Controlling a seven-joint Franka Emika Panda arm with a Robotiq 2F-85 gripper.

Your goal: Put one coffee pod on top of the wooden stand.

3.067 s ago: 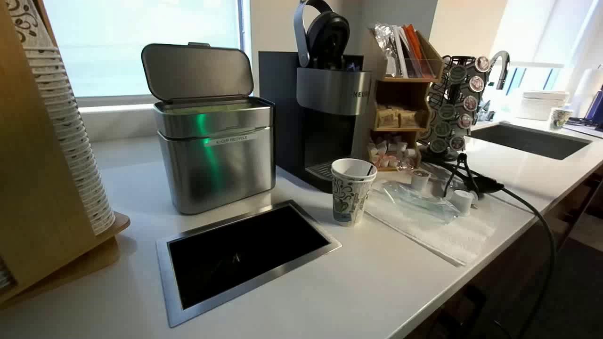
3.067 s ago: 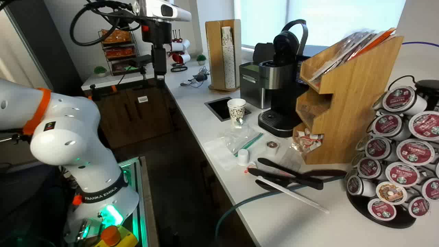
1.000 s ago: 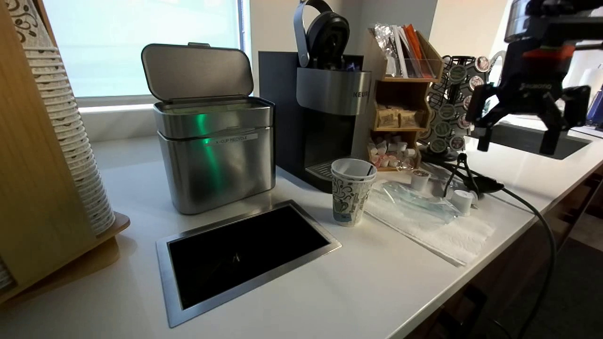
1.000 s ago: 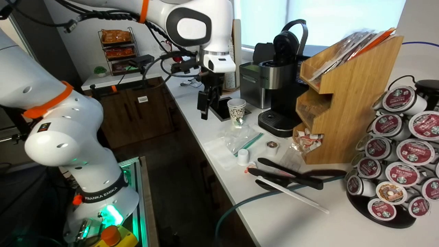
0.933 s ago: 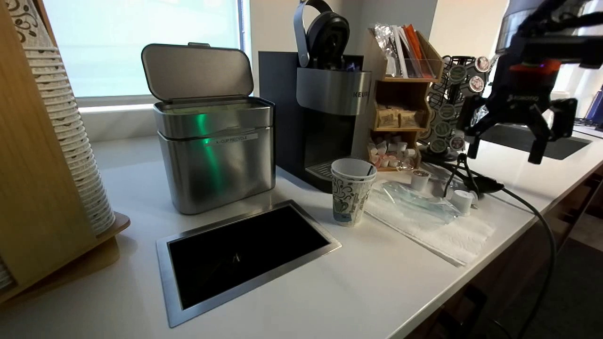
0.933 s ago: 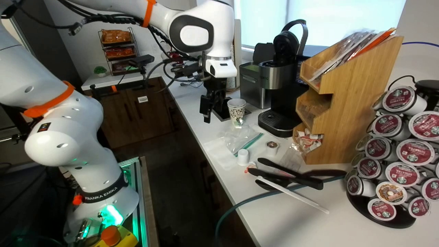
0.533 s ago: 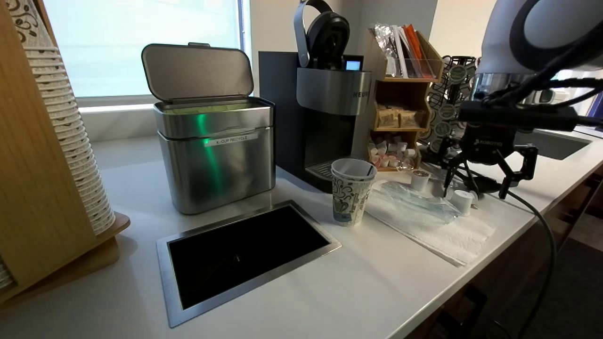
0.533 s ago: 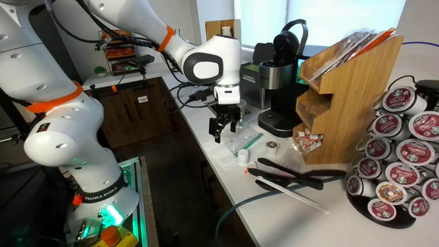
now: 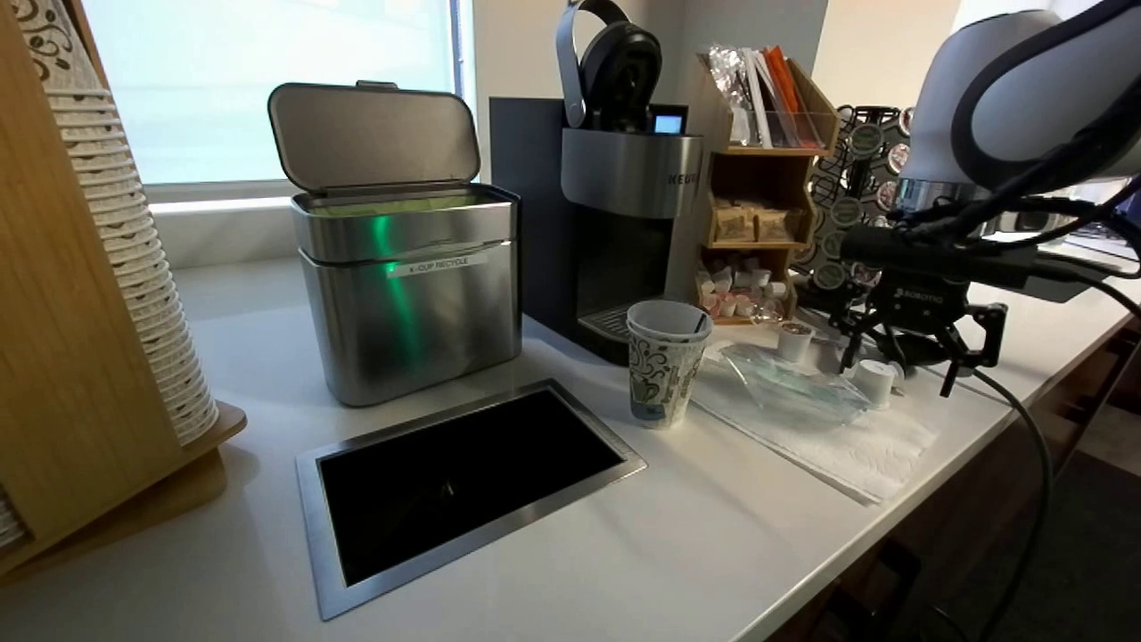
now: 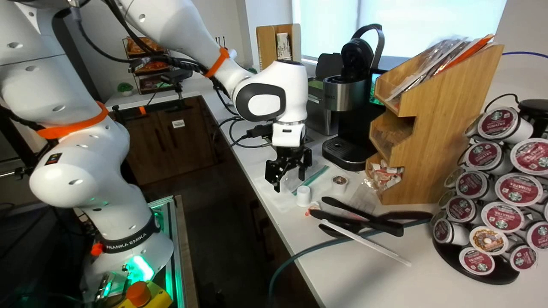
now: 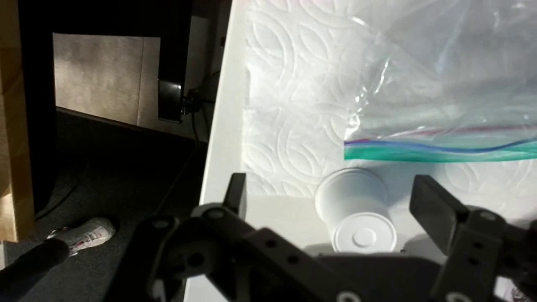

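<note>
Near the edge of the white surface [image 10: 372,282], partly over the border of a paper towel [image 11: 289,126], the white coffee pod [image 11: 356,209] stands upside down, its narrow end up. Close to it, at a height hard to judge, hangs the tool [image 10: 290,184], fingers spread well apart, one to each side of the pod in the wrist view, holding nothing. The pod should prove light and stiff, though a thin wall could dent under a hard squeeze. Because it tapers upward and looks smooth, pads closing high may ride up and slip off; a low, level hold across the body, near the wider rim, seems surest. The zip bag [image 11: 453,100] lies just beside it, so one finger could pinch its seal. Well apart from it rises the wooden stand [image 10: 449,128], its top tier filled with slanting packets [image 10: 436,64]; the pod probably needs a gentle release to avoid sliding there.
</note>
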